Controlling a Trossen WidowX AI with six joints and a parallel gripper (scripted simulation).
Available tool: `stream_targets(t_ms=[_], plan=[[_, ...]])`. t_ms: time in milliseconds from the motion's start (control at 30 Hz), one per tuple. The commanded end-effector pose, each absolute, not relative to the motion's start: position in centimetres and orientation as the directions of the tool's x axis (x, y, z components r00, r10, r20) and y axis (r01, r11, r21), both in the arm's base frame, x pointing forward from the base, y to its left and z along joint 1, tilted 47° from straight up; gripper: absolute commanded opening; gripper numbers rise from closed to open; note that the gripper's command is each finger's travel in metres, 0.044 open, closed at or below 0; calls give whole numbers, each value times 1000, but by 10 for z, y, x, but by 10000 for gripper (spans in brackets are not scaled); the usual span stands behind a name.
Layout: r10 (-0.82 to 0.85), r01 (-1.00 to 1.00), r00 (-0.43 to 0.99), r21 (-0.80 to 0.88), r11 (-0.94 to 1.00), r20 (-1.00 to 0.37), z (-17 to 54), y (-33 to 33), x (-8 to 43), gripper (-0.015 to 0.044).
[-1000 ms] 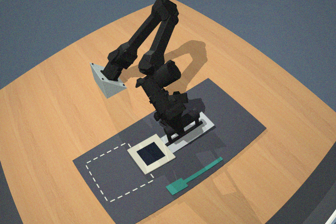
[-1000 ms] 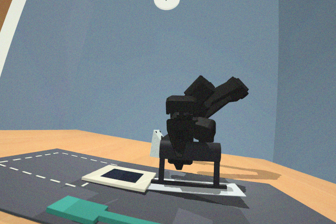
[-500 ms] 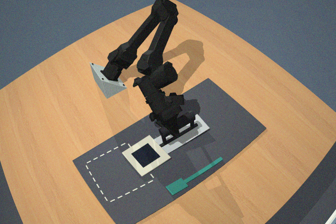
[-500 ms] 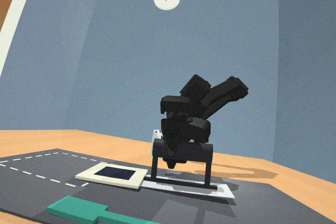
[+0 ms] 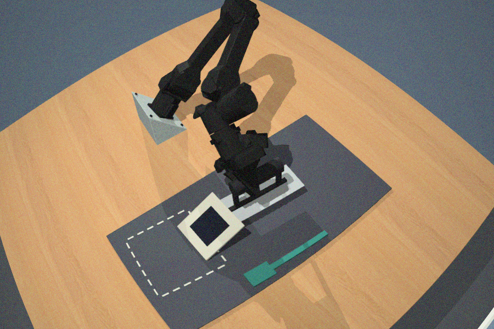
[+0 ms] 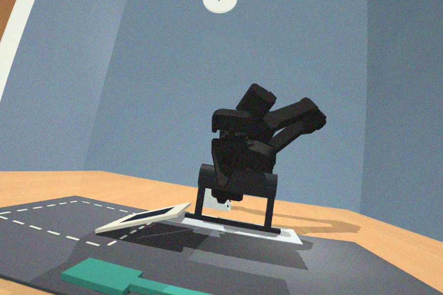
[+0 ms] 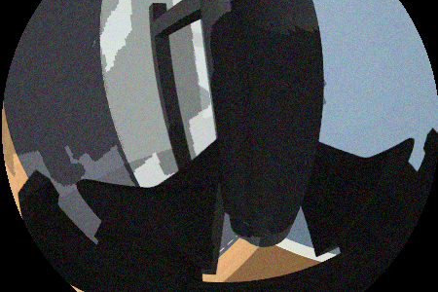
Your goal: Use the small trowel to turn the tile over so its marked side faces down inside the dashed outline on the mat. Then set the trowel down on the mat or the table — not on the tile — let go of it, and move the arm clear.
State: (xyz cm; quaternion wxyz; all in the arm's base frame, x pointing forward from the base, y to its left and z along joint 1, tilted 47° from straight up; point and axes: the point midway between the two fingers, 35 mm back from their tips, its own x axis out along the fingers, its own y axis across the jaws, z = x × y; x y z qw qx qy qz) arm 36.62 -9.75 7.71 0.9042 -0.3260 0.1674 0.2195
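Observation:
The cream tile (image 5: 209,225) (image 6: 146,215) shows its dark square upward. It is tilted: its left edge is low, inside the right end of the dashed outline (image 5: 223,258) (image 6: 92,243), and its right side is raised at the trowel's blade end. The trowel (image 5: 295,183) (image 6: 291,236) (image 7: 117,104) has a flat pale blade and a black bar handle on two posts. My gripper (image 5: 255,178) (image 6: 225,182) (image 7: 253,139) is shut on that handle. The contact under the tile is hidden in the top view; the wrist view does not show the tile.
A teal flat tool (image 5: 259,273) (image 6: 102,274) lies on the dark mat (image 5: 339,165) (image 6: 332,255) near its front edge, in front of the tile and trowel. A grey angled bracket (image 5: 163,131) (image 6: 214,204) at the arm's base stands behind the mat.

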Motion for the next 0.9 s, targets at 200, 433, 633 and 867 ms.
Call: stream_targets(t_ms=[200, 433, 633, 867], plan=[[268, -487, 859, -538, 688, -436, 84, -129, 362, 0], [267, -488, 859, -539, 687, -437, 79, -145, 359, 0], [267, -488, 859, -539, 686, -437, 73, -157, 356, 0], [266, -488, 859, -540, 686, -438, 63, -170, 352, 0]])
